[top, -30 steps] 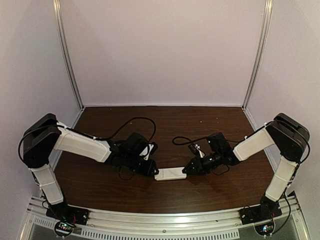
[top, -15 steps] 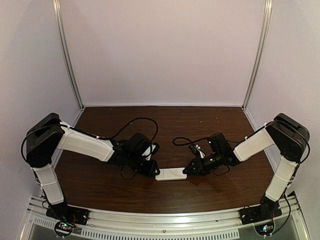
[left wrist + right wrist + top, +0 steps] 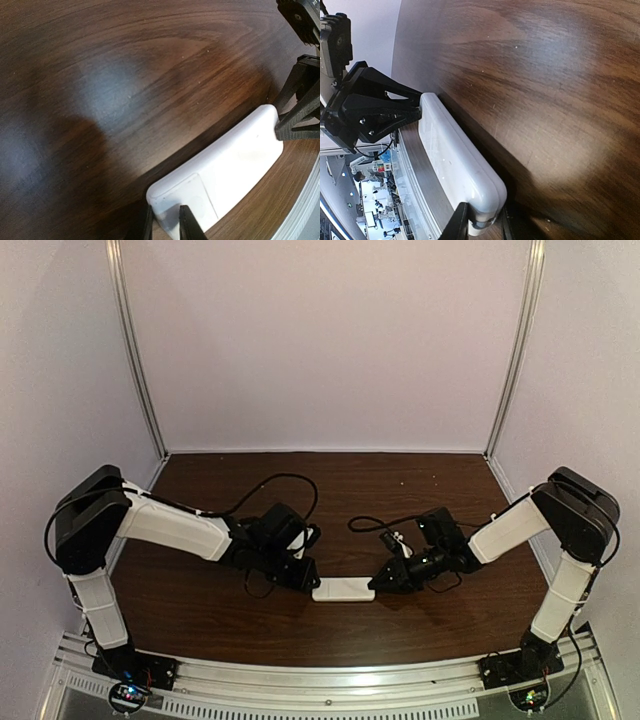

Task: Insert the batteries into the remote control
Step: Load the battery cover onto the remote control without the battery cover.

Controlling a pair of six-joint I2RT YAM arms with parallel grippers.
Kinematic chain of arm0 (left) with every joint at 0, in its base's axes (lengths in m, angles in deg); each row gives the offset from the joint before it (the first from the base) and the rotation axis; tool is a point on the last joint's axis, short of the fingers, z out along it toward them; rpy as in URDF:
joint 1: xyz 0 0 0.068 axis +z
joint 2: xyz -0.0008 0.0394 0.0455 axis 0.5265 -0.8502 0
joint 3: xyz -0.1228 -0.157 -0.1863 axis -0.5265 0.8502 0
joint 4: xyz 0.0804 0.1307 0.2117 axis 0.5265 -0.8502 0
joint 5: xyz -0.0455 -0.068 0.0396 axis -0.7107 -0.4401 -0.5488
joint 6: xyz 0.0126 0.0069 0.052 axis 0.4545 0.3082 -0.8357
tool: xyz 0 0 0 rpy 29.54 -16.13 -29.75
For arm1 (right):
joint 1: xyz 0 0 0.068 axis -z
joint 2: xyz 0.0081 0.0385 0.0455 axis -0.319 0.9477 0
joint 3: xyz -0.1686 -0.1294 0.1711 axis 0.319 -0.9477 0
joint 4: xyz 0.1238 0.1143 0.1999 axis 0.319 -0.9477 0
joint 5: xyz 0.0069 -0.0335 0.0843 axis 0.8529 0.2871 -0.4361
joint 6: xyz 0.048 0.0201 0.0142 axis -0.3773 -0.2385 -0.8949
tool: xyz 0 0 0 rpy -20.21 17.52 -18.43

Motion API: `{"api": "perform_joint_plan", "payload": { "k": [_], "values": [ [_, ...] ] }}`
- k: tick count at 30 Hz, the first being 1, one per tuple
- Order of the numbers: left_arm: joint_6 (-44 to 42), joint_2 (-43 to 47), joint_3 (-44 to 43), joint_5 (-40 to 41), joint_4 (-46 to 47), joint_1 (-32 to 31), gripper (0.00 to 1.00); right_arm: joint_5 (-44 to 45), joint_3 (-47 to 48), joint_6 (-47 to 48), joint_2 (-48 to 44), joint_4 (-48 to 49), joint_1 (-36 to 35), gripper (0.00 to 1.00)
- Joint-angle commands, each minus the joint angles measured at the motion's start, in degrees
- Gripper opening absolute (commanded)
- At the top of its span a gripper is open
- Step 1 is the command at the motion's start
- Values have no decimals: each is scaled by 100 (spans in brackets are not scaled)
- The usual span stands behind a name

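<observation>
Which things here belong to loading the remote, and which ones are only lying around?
For the job: remote control, back up; left gripper and right gripper, each holding one end. Batteries not in view.
Only around: table; black cables on the arms.

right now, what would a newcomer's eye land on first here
The white remote control, plain back showing, draws the eye near the front middle of the dark wooden table. The left arm's fingers pinch one end and the right arm's fingers pinch the other, so both arms meet at it.
</observation>
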Motion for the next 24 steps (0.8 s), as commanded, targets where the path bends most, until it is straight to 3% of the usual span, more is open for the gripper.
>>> {"api": "perform_joint_plan", "payload": {
  "k": [1, 14, 24],
  "values": [
    [18, -498, -9, -510, 256, -266, 17, 111, -137, 99, 201, -113, -122, 17],
    [192, -640, 16, -1221, 901, -394, 15, -16, -82, -176, 360, 241, -215, 15],
    [505, -170, 305, -541, 263, -295, 22, 124, -376, -160, 223, 168, -57, 19]
  ]
}}
